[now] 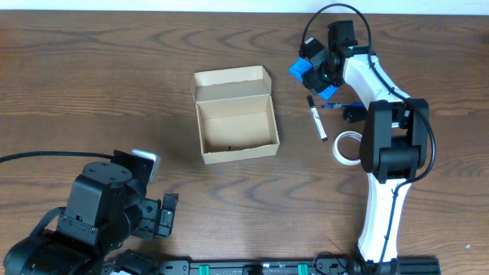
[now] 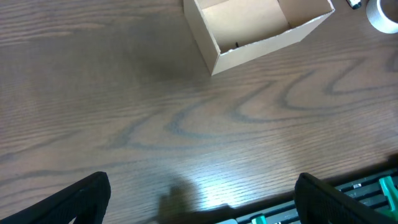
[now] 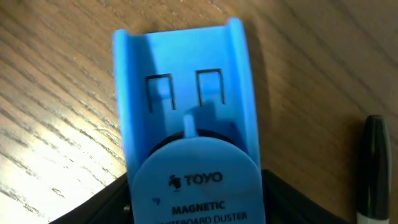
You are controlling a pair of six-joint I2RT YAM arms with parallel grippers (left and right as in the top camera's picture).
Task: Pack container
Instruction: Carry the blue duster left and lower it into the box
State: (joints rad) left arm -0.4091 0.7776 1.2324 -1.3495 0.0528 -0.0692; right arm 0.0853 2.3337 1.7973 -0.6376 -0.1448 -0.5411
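Overhead: small tan cardboard box (image 1: 235, 114), flap lid folded back, mid brown wooden tabletop (image 1: 92, 92). It holds only a dark speck too small to identify. Well to its right, my right gripper (image 1: 315, 76) grasps a blue plastic whiteboard duster (image 1: 298, 70). Black marker pen (image 1: 317, 122) and white tape roll (image 1: 348, 147) lie unpacked. Step, as I judge it: first item in hand. The next move calls for carrying it over the box and lowering it in.

Left wrist: my left gripper (image 2: 199, 202) is released, nothing between its fingers. The box's far side is cut off.

Right wrist: the duster's lower end is cut off. I cannot tell whether it clears the tabletop.
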